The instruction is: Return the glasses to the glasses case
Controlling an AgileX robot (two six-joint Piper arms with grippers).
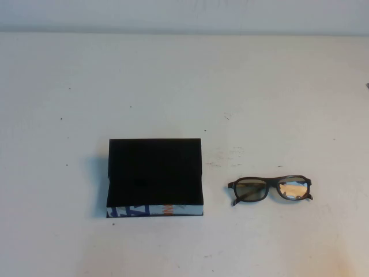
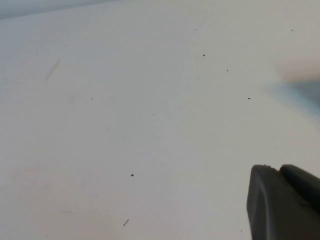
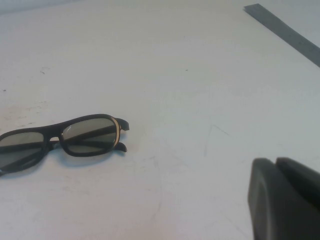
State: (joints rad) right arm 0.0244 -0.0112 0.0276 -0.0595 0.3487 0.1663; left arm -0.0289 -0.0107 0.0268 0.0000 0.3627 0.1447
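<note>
Right gripper (image 3: 285, 200): showing only in its own wrist view, as dark fingers pressed together on nothing; it is hanging over bare bench near the glasses, well short of them.
Left gripper (image 2: 285, 202): appearing only in its wrist view as a dark tip over blank bench; its fingers are together. It is looking parked.
Case: the black, box-shaped glasses case (image 1: 154, 176) with its white front edge printed in blue and orange is sitting near the bench's near-centre, flap lid standing open toward the far side, black lining exposed and, as far as the dark lining shows, holding nothing, so it is waiting to receive.
Glasses: the dark, thick-framed glasses (image 1: 270, 189) with rectangular reflective lenses are lying flat on the bench to the right of the case, apart from it, temples apparently folded behind the front.
Bench: the white, lightly scuffed bench (image 1: 184, 86) is stretching away behind both, offering free room on every side.
Judgement: the right gripper is likely needing to open before taking the frame.
</note>
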